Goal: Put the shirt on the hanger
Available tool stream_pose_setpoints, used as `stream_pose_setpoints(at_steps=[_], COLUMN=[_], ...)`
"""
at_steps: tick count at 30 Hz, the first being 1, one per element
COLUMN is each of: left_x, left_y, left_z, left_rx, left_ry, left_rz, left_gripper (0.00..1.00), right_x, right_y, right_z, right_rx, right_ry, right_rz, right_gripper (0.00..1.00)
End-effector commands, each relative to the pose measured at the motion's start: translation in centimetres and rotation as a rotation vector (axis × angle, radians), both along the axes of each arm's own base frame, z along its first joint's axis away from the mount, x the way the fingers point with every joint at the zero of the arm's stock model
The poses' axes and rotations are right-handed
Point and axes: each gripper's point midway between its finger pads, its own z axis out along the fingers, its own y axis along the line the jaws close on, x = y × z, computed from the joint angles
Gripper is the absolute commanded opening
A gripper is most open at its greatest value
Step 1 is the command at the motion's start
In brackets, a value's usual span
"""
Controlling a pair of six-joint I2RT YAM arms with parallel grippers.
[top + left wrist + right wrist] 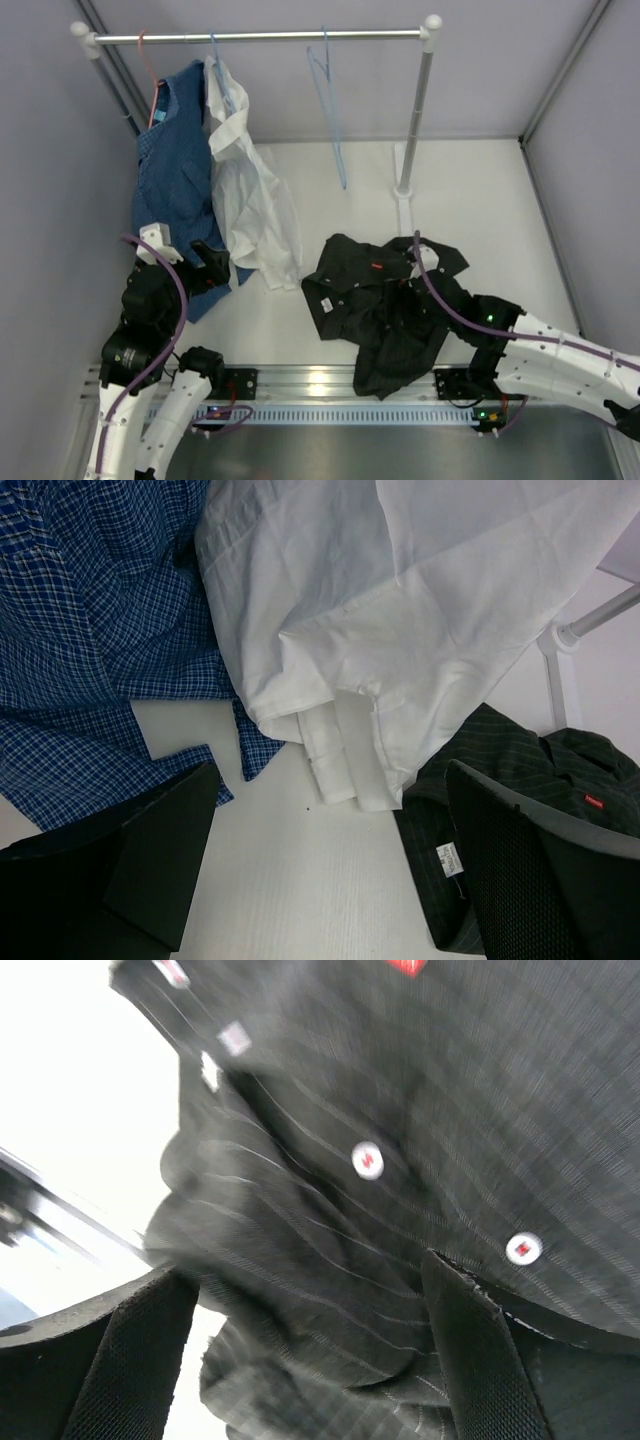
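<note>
The black pinstriped shirt [375,300] lies crumpled on the white table, right of centre. The empty light-blue wire hanger [330,110] hangs on the rail far behind it. My right gripper [435,287] is low over the shirt's right part. In the right wrist view its jaws [305,1290] stand open, with folds of the shirt [330,1160] and its white buttons between and under them. My left gripper [212,265] is open and empty at the left, by the lower end of the hanging blue garment. The shirt's collar with its label [520,770] lies just to its right.
A blue patterned garment [175,170] on an orange-red hanger and a white shirt [250,190] on a light-blue hanger hang from the rail [260,36] and drape onto the table beside my left gripper. The rail's right post [415,110] stands behind the black shirt.
</note>
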Motion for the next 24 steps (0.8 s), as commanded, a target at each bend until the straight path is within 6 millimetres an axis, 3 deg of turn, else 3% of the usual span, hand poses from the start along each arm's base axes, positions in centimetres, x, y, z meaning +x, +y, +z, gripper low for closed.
stream_pose_setpoints(at_steps=[1, 4, 7, 9, 11, 12, 13, 14, 15, 17, 18, 20, 21, 23, 24], left_x=[0.8, 0.8, 0.8, 0.8, 0.8, 0.8, 0.9, 0.8, 0.8, 0.8, 0.7, 0.7, 0.7, 0.7, 0.7], left_y=[0.0, 0.0, 0.0, 0.0, 0.0, 0.0, 0.0, 0.0, 0.1, 0.1, 0.1, 0.2, 0.1, 0.1, 0.1], left_z=[1.0, 1.0, 1.0, 1.1, 1.0, 1.0, 1.0, 0.9, 0.9, 1.1, 1.1, 1.1, 1.1, 1.1, 1.1], left_rx=[-0.011, -0.012, -0.012, -0.013, -0.012, -0.011, -0.012, -0.011, -0.011, -0.012, -0.014, -0.014, -0.013, -0.013, -0.015], left_ry=[-0.046, -0.046, -0.046, -0.047, -0.044, -0.043, -0.043, -0.040, -0.041, -0.046, -0.049, -0.049, -0.050, -0.049, -0.052], left_rz=[0.012, 0.012, 0.014, 0.012, 0.012, 0.015, 0.016, 0.017, 0.019, 0.020, 0.020, 0.022, 0.020, 0.017, 0.016], left_gripper=[0.98, 0.98, 0.98, 0.98, 0.98, 0.98, 0.98, 0.98, 0.98, 0.98, 0.98, 0.98, 0.98, 0.98, 0.98], right_x=[2.6, 2.9, 2.6, 2.4, 1.3, 1.3, 1.5, 3.2, 3.7, 6.2, 6.9, 8.7, 9.4, 10.0, 10.4], right_y=[-0.3, -1.8, -1.3, 0.6, 4.4, 6.3, 7.4, 7.8, 9.3, 10.2, 11.3, 12.2, 13.2, 14.5, 14.9], right_z=[7.0, 9.1, 10.6, 11.6, 13.6, 12.6, 12.3, 13.1, 10.8, 10.4, 7.9, 6.8, 4.8, 3.8, 2.3], right_rx=[0.114, 0.077, 0.030, 0.026, 0.102, 0.080, 0.058, -0.001, -0.096, -0.227, -0.305, -0.383, -0.423, -0.473, -0.532], right_ry=[-0.176, -0.230, -0.274, -0.292, -0.336, -0.310, -0.317, -0.384, -0.366, -0.439, -0.419, -0.450, -0.439, -0.474, -0.477], right_rz=[-0.084, -0.079, 0.039, 0.150, 0.367, 0.432, 0.464, 0.425, 0.447, 0.405, 0.418, 0.398, 0.404, 0.458, 0.461], right_gripper=[0.88, 0.91, 0.91, 0.91, 0.91, 0.91, 0.91, 0.91, 0.91, 0.90, 0.89, 0.88, 0.86, 0.84, 0.84])
